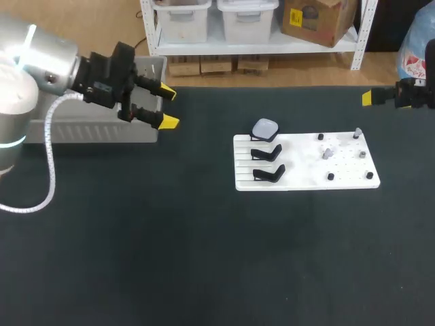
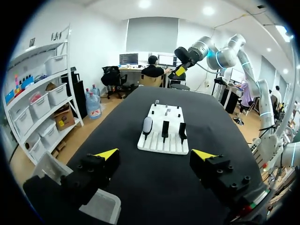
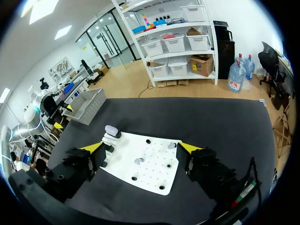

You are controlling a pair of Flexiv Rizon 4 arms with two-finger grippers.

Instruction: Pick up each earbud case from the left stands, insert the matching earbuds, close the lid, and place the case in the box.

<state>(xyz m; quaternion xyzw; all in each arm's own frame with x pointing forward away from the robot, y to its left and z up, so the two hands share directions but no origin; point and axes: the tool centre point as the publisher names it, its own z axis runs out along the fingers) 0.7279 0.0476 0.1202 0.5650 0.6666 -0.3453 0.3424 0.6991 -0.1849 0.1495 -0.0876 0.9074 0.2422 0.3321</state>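
Take the black table [image 1: 204,258] as the base surface; locate the grey box [image 1: 146,125] at its 10 o'clock edge. Find the white board [image 1: 306,180] at about 2 o'clock of table centre, well apart from the box.

Read the left gripper [image 1: 168,109] as spread wide and holding nothing, hovering above the box's 3 o'clock end; read the right gripper [image 3: 140,147] as equally parted and empty, held at 1 o'clock of the board and well apart from it.

Count three black stands along the board's 9 o'clock side; treat the middle stand [image 1: 266,153] and the near stand [image 1: 268,174] as vacant. Find the single earbud case [image 1: 265,128], pale and rounded, seated on the 12 o'clock stand. Spot the earbuds [image 1: 327,153] among small pegs on the board's 3 o'clock half; too small to sort with certainty.

Anticipate, as judgement only:
- tipping the case off its stand through an off-centre approach on a smooth, rounded shell;
- clipping the middle stand, just beside the case, with a widely spread finger;
- dragging the light board across the table through a snagged lift;
- dropping or mismatching an earbud through small size and a poor grip;
- crowding both grippers over the board at once.
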